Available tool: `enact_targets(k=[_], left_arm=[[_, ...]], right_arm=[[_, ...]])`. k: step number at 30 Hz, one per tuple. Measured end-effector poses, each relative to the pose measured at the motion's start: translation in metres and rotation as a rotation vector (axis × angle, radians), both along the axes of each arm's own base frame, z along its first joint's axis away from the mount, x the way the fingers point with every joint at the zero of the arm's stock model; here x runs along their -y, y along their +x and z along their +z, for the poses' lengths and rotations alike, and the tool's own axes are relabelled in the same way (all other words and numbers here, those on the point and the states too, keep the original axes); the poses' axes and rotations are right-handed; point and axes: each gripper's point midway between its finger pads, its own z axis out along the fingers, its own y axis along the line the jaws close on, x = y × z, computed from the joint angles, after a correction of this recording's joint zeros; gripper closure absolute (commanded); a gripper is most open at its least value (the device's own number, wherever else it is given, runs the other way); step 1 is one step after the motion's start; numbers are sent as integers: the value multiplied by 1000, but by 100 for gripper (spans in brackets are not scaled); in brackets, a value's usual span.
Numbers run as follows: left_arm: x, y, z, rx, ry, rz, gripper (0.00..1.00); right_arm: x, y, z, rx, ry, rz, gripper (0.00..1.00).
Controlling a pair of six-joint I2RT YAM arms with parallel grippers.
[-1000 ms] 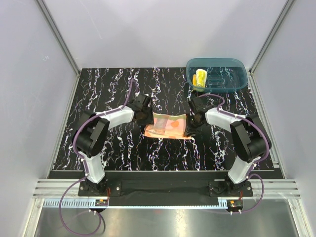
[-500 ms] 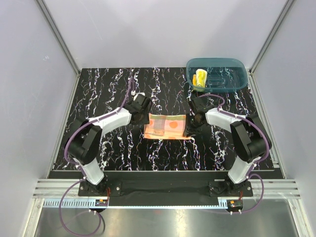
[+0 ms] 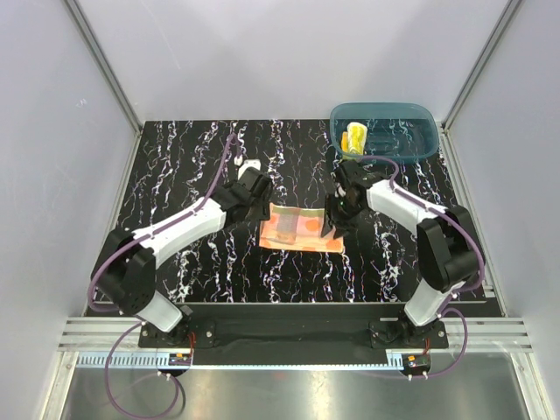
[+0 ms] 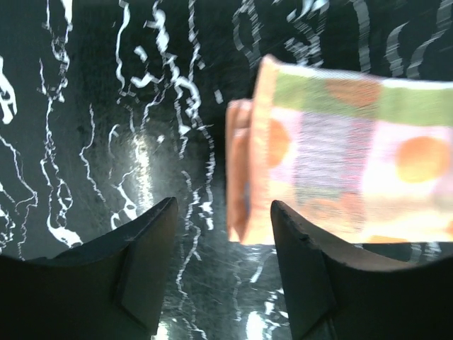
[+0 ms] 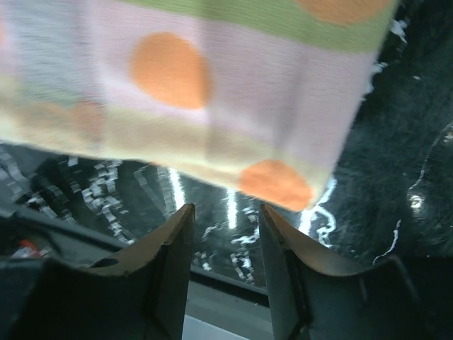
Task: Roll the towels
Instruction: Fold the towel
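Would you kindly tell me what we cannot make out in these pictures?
- Yellow towel in the tub: top view, too small to tell whether rolled.
- Patterned towel: right end partly hidden by right tool in top view; blurred in left wrist view; cut off by top edge in right wrist view.

White links [image 3: 184, 226], black joints [image 3: 448, 254], purple cables [image 3: 230, 162], dark left end effector [image 4: 223, 205]

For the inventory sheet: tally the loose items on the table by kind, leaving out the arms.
Towels: 2 (patterned towel on the table, yellow towel inside the tub)
Tubs: 1 (teal tub)
Total: 3
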Motion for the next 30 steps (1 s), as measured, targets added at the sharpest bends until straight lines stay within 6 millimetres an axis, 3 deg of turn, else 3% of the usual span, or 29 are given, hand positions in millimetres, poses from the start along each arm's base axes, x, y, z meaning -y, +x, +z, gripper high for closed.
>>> enact_targets(k=[4,5,7,8,11,13,19,21,30], left_arm=[[12,1,17,30,-69,-13,50],[15,0,17,24,-85,-16,50],[20,-2,14,15,-110,-24,52],[23,-4,11,6,-123,-29,53],[31,-11,-4,-31,-168,-48,57],[37,-16,-23,-74,-185,-60,57],[34,-37,-71,-196,-180,-61,58],[33,-39,-76,-201,-183,-57,58],[25,-37,-78,-140,-231,-36,59]], right_arm=[[-20,17,42,83,104,39,63],[-25,20,50,101,131,48,70],[-32,24,56,118,166,62,79],[-33,24,56,117,174,68,88],[-36,24,42,92,181,73,96],[-34,19,23,60,170,71,98],[-8,-23,-40,-112,84,30,96],[-5,-32,-43,-151,102,7,93],[-7,-33,-42,-144,147,-24,86]])
